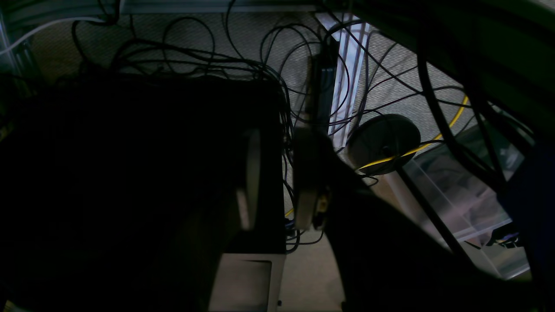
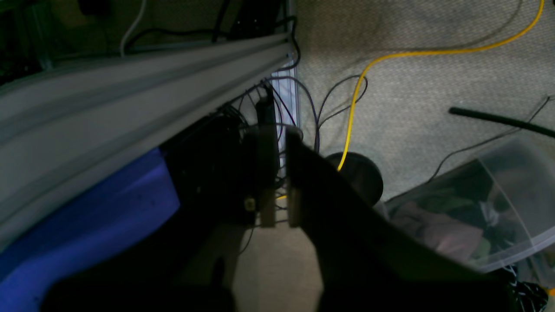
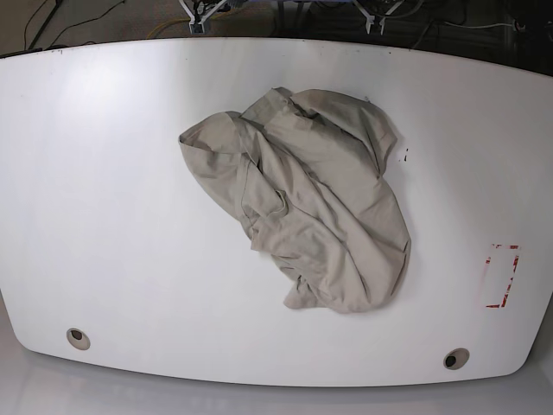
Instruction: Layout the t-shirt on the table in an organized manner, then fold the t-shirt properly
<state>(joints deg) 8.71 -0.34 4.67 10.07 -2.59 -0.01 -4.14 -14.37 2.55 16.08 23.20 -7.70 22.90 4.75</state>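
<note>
The plain beige-khaki short-sleeved fabric t-shirt point(image 3: 302, 212) lies in a crumpled heap on the large glossy white table point(image 3: 112, 173), a little toward the far edge and the right-hand side of the base view, well apart from every edge and from the red dashed rectangle mark point(image 3: 501, 277) near that view's right edge. Its folds overlap so that neither sleeves nor hem can be told apart, which suggests the layout step has not begun. Neither arm shows over the tabletop; both wrist cameras look down at grey carpet and tangled black cables point(image 1: 243, 56) below the table level, so the arms appear parked low, off the work surface, probably to leave the cloth unobstructed. The left gripper point(image 1: 277, 182) has its pale fingers standing a small way apart with nothing between them. The right gripper point(image 2: 277, 182) has its fingers drawn almost together, only a sliver of gap showing, and it holds nothing. A yellow cable point(image 2: 360, 91) runs across the floor beneath. Two small round grey holes point(image 3: 78, 338) sit near the near corners.
</note>
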